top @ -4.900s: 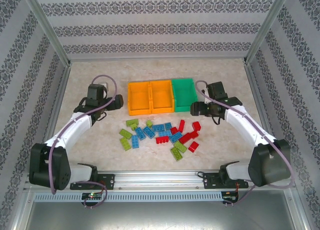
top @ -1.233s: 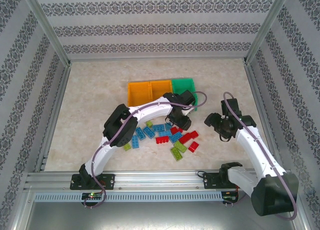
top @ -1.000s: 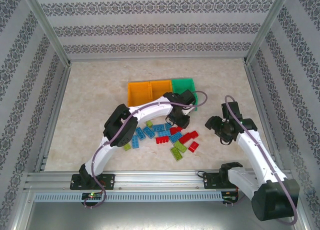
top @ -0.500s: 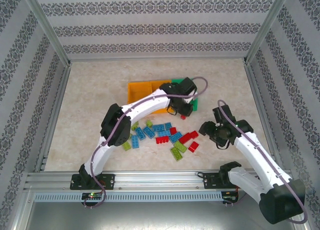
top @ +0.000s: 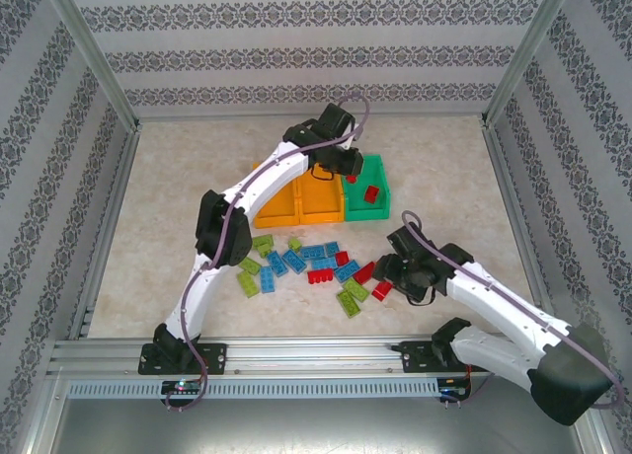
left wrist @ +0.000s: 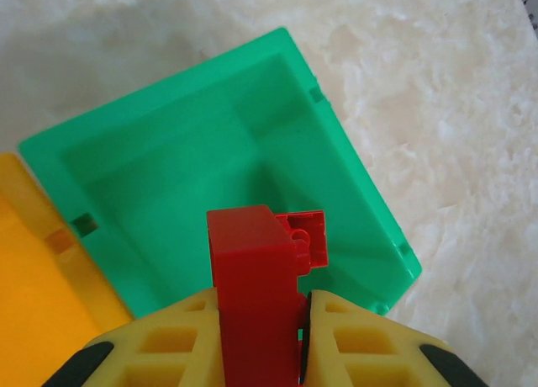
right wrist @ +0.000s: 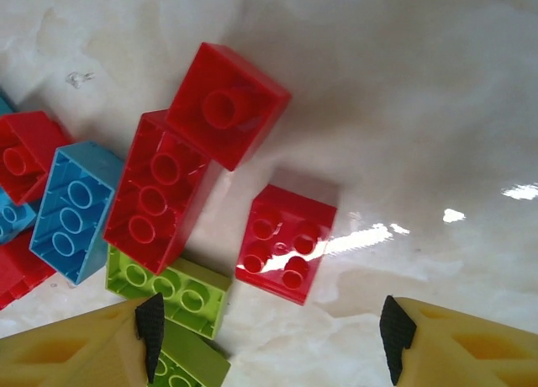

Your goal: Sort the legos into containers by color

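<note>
While the left gripper point(left wrist: 261, 320) is poised above the green bin point(left wrist: 168, 135), a red brick point(left wrist: 248, 252) is clamped upright between its yellow fingers point(left wrist: 176, 336), with the jaws closed tight on it. A second red brick point(top: 372, 192) is seen lying on the floor of that green bin, towards its right side. In the left wrist view it is half hidden behind the held one.

The three containers are lined up side by side: the left orange bin point(top: 269, 213), the middle orange bin point(top: 321, 203), and the green one at the right end. The orange floors are shown bare where the left arm point(top: 247, 192) does not cover them.

Nearer the arm bases, the loose legos point(top: 301, 262) are scattered on the table point(top: 178, 178), with lime green, blue and red mixed. Over the right end of that pile the right gripper point(right wrist: 269, 332) is positioned, jaws spread wide and nothing gripped. A square red brick point(right wrist: 286, 244) is framed between its fingertips, lying flat with studs up, near a long red brick point(right wrist: 160, 202).
</note>
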`<action>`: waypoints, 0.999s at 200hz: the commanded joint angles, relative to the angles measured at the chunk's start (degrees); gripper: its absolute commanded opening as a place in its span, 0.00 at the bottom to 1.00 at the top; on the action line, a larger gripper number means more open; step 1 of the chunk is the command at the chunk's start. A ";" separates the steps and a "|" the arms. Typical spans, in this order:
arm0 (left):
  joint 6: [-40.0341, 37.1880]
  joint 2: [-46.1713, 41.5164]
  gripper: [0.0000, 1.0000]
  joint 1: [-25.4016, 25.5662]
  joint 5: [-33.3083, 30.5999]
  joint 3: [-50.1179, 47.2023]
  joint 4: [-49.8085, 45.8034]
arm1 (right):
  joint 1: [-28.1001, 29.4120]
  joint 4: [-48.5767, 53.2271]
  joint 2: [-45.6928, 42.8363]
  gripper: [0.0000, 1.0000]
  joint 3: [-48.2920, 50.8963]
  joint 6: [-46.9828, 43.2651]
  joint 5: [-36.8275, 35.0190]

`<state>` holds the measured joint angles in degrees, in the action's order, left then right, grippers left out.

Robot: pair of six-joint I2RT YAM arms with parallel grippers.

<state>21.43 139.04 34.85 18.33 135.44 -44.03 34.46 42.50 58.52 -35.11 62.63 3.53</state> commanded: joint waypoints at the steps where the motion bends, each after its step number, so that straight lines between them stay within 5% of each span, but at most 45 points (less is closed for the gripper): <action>1: 4.15 0.32 0.25 0.13 2.27 1.37 3.93 | 1.38 -3.48 1.92 0.71 0.99 2.90 -2.00; 83: 7.93 1.09 0.51 -0.70 2.58 1.31 4.10 | 3.84 -3.77 11.22 0.68 -1.35 3.84 -2.55; 151: 5.24 -5.98 0.60 -0.75 3.63 -5.16 6.58 | 4.04 -3.46 14.94 0.66 -1.85 5.11 -3.31; 200: 1.55 -10.59 0.63 -0.75 3.11 -11.28 7.36 | 4.11 -2.16 18.12 0.53 -1.81 5.54 -4.92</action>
<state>26.30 132.86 34.74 20.99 126.34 -38.94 37.78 38.59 75.88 -36.49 67.29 1.41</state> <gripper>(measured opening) 0.620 0.564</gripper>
